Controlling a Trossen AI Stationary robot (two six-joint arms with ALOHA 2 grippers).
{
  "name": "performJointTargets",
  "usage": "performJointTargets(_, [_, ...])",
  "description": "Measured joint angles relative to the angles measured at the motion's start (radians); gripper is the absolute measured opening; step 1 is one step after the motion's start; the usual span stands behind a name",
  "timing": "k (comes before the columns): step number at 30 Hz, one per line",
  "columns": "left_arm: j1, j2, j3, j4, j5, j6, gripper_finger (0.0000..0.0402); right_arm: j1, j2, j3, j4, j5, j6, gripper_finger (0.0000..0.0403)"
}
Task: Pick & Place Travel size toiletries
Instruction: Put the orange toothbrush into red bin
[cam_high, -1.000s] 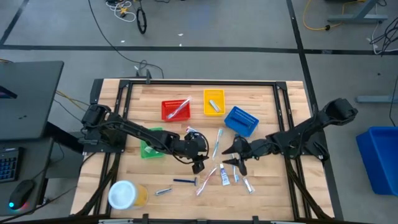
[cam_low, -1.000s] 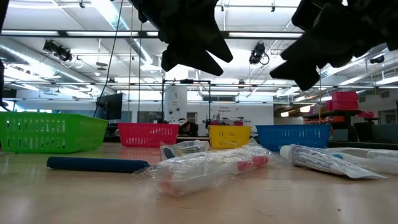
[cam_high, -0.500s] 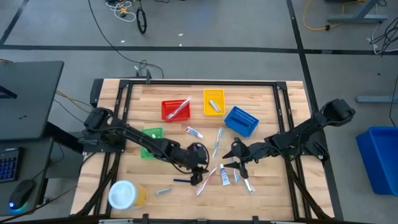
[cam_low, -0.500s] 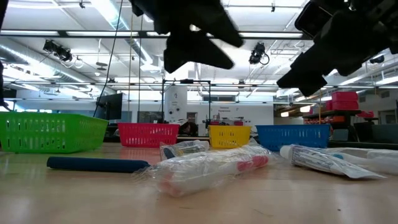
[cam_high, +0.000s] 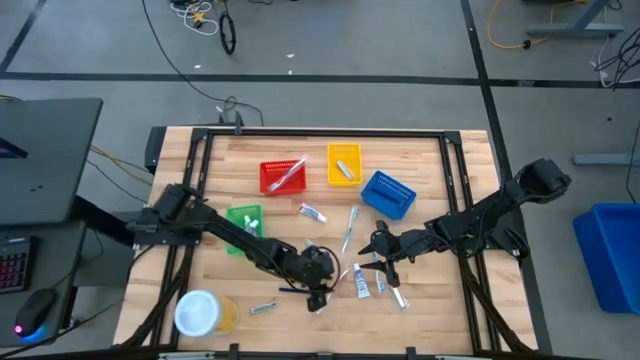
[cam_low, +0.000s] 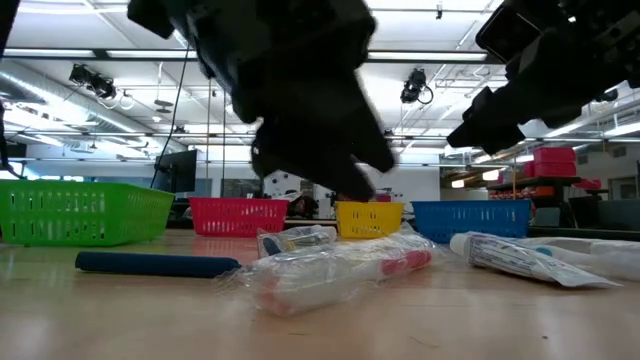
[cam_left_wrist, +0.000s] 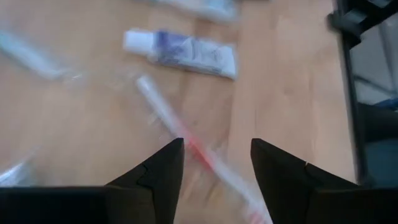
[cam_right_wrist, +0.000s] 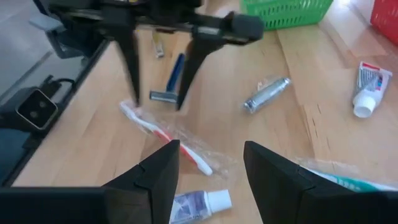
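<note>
My left gripper (cam_high: 320, 292) (cam_left_wrist: 216, 155) is open and hovers low over the plastic-wrapped red-and-white toothbrush (cam_left_wrist: 205, 158) (cam_right_wrist: 165, 134); one finger stands on either side of it without touching. The dark-handled razor (cam_right_wrist: 171, 81) (cam_low: 155, 263) lies flat just beside it. My right gripper (cam_high: 368, 252) (cam_right_wrist: 210, 155) is open and empty, above the white-and-blue tubes (cam_high: 362, 284) near the table's middle. A silver tube (cam_right_wrist: 266, 94) and a white tube with a red end (cam_right_wrist: 364, 87) lie flat on the wood. Another toothbrush (cam_high: 348, 230) lies farther back.
Red (cam_high: 283, 176), yellow (cam_high: 343, 165) and blue (cam_high: 388, 194) baskets stand along the far side, and a green basket (cam_high: 243, 228) sits under my left arm. A white-lidded jar (cam_high: 200, 313) stands at the near left corner. A small silver tube (cam_high: 263, 307) lies near the jar.
My left gripper has moved toward the table's near edge and come down, from over the middle of the table to just above the wrapped toothbrush and razor. The toiletries have stayed where they were.
</note>
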Motion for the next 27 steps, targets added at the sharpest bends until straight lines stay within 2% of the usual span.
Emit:
performJointTargets(7, [-0.007,0.054,-0.005,0.025,-0.032,0.001,0.0235,-0.003,0.0,0.0,0.002,0.0,-0.031,0.019])
performJointTargets(12, [-0.009,0.115,0.006,0.062,-0.05,0.016,0.0239,-0.003,0.0,-0.001,-0.004,0.001,-0.037,0.0188])
performJointTargets(15, [-0.009,0.116,0.009,0.022,-0.061,0.022,0.0236,-0.003,0.0,-0.001,-0.002,0.0,-0.037,0.0189])
performJointTargets(20, [-0.011,0.106,0.011,-0.078,-0.1,0.059,0.0214,-0.003,0.0,-0.001,0.001,0.001,-0.072,0.019])
performJointTargets(27, [-0.004,0.099,0.013,-0.109,-0.108,0.123,0.0149,-0.003,0.0,-0.001,0.003,0.0,-0.078,0.0186])
